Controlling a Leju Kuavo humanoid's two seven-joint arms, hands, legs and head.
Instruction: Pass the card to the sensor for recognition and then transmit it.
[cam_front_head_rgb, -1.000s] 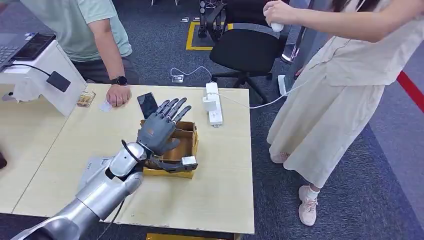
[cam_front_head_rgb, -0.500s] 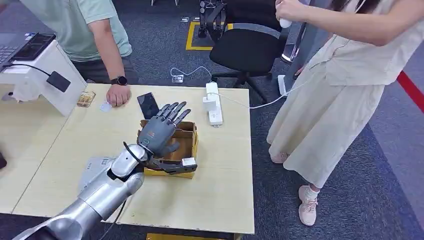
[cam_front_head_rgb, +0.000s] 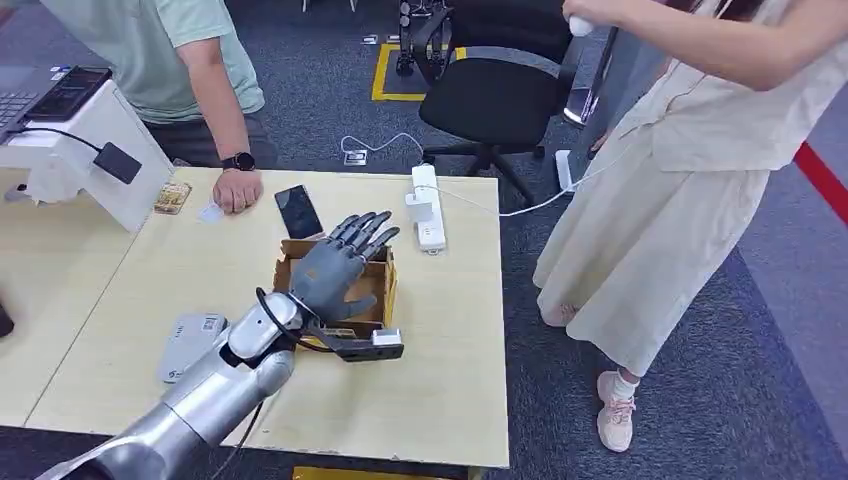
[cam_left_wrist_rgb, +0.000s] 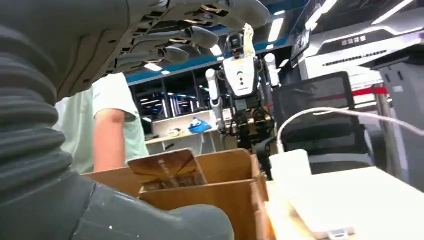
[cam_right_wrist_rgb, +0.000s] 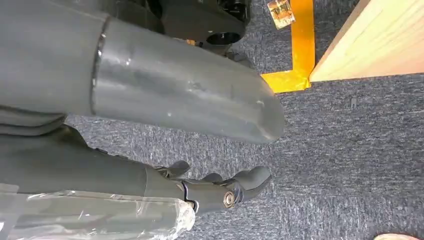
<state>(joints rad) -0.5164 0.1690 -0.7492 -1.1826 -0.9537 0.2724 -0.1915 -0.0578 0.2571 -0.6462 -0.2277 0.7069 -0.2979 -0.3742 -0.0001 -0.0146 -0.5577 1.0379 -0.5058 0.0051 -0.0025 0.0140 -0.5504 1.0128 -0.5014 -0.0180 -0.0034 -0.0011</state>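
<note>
The left hand (cam_front_head_rgb: 333, 268) hangs over the cardboard box (cam_front_head_rgb: 379, 281) and hides most of its inside, so what lies in the box cannot be told. In the left wrist view a brownish flat piece (cam_left_wrist_rgb: 167, 169) leans inside the box, too blurred to tell whether it is a card or a flap. Beside the box, the person in the green shirt (cam_front_head_rgb: 165, 50) and the person in the beige dress (cam_front_head_rgb: 690, 150) are cut off by the top edge.

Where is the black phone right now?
In the head view, the black phone lies flat on the table's far side, between the person's hand and the white power strip, just beyond the cardboard box.
</note>
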